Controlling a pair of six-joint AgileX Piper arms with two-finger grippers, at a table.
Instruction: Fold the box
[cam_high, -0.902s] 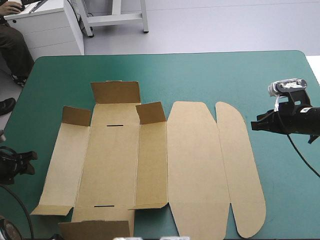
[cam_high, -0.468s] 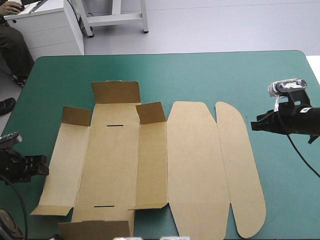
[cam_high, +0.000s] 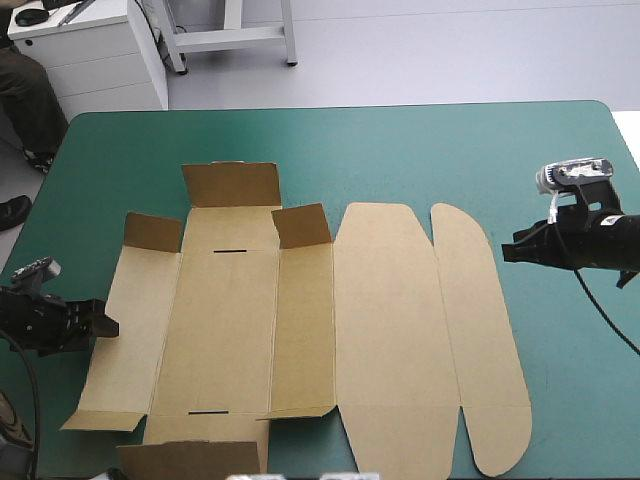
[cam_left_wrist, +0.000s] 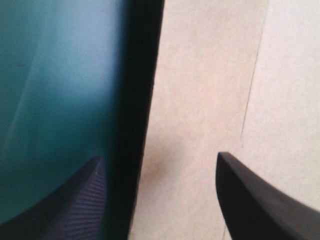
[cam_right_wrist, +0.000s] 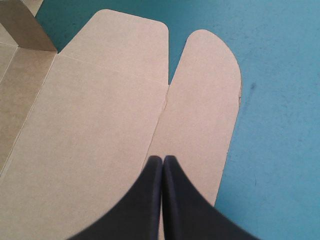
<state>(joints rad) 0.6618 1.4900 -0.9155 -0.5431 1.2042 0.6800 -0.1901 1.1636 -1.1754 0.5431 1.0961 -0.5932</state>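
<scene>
Just brown box (cam_high: 390, 320), flat (end flaps (cam_high: 231, 184) up)

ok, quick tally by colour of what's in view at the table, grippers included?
Brown: 1, the box, a flat sheet
Black: 2, the left gripper and the right gripper
Teal-green: 1, the table cover
Total: 4

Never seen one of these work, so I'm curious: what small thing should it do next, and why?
Probably close the left claw on the left edge of the box: the open fingers straddle that edge, and the sheet lies mostly flat.
</scene>
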